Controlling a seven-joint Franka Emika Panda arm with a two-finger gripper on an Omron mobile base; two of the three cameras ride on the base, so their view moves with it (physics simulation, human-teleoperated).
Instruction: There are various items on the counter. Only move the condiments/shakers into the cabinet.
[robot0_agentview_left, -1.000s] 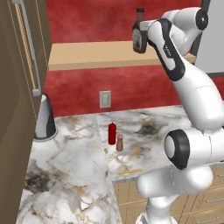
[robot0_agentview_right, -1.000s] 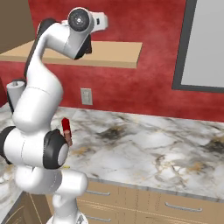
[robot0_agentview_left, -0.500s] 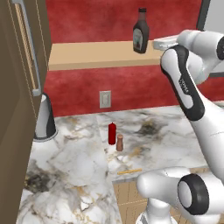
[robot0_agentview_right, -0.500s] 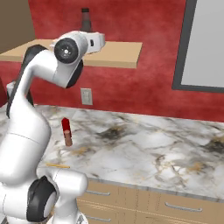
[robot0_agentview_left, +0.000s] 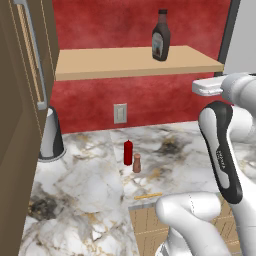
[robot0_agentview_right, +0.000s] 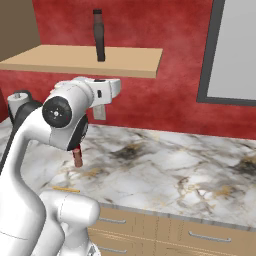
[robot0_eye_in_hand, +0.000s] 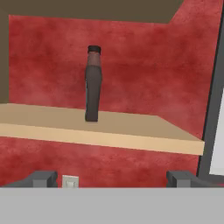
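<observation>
The dark brown sauce bottle (robot0_agentview_left: 160, 42) with a black cap stands upright on the tan cabinet shelf (robot0_agentview_left: 100, 65), free of my hand. In the hand view the bottle (robot0_eye_in_hand: 92, 83) is straight ahead and well beyond my gripper (robot0_eye_in_hand: 111, 179). The gripper is open, its fingertips (robot0_eye_in_hand: 41, 178) wide apart with nothing between them. My hand sits back from the shelf's front edge and a little below it. On the counter (robot0_agentview_left: 85, 180) the slim red bottle (robot0_agentview_left: 128, 152) and the short tan-brown shaker (robot0_agentview_left: 136, 163) stand side by side; from the right base camera the shaker (robot0_agentview_right: 78, 159) shows just under my arm.
A grey-and-black cone-shaped appliance (robot0_agentview_left: 50, 135) stands at the counter's back left. A thin orange stick (robot0_agentview_left: 148, 196) lies near the front edge. The tall dark brown door (robot0_agentview_left: 20, 100) hangs open at the left. A wall socket (robot0_agentview_left: 119, 113) sits below the shelf.
My hand has drawn back and down from the shelf, leaving the sauce bottle standing there. The jaws have spread slightly wider.
</observation>
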